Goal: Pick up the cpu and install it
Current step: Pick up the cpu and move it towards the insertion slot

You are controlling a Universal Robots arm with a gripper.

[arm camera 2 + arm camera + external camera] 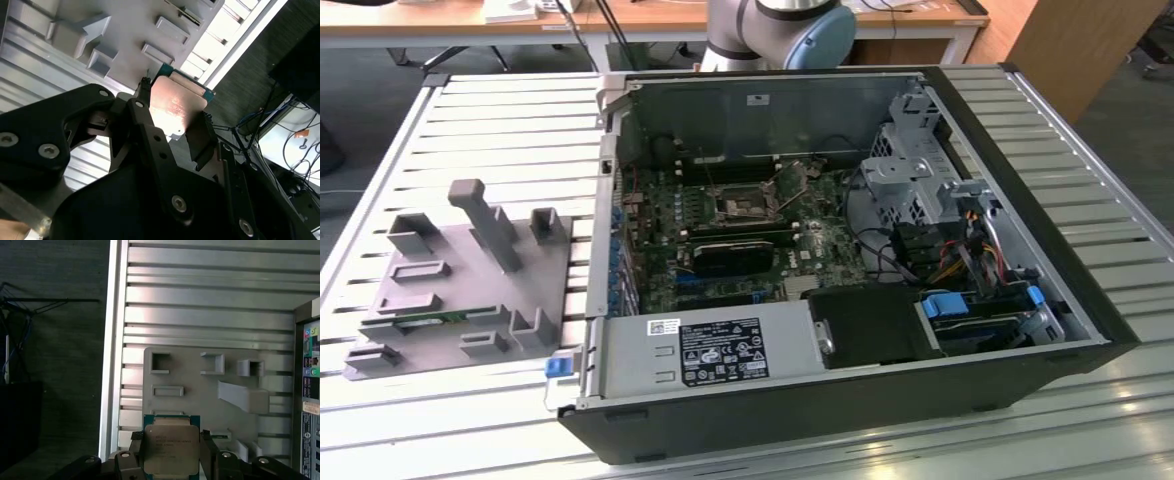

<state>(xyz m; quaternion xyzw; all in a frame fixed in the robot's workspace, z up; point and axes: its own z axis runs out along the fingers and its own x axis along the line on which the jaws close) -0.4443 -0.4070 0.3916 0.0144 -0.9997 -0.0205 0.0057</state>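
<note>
The cpu (pixel 171 444) is a flat square chip with a silver-grey metal top and a green rim. It sits between the black fingers (pixel 138 452) of my gripper (pixel 171 460), which is shut on two of its opposite edges. In the second wrist view the cpu (pixel 176 102) reflects pinkish light, and my gripper (pixel 175 125) holds it well above the grey holder plate (pixel 125 25). In the exterior view the motherboard's open socket (pixel 744 205) lies inside the computer case (pixel 854 250).
The grey holder plate (pixel 467 290) with raised blocks lies on the slatted metal table (pixel 480 110) at the exterior view's left. The case holds a power supply (pixel 707 350), drive cage (pixel 921 170) and cables. The arm's base (pixel 781 30) stands behind the case.
</note>
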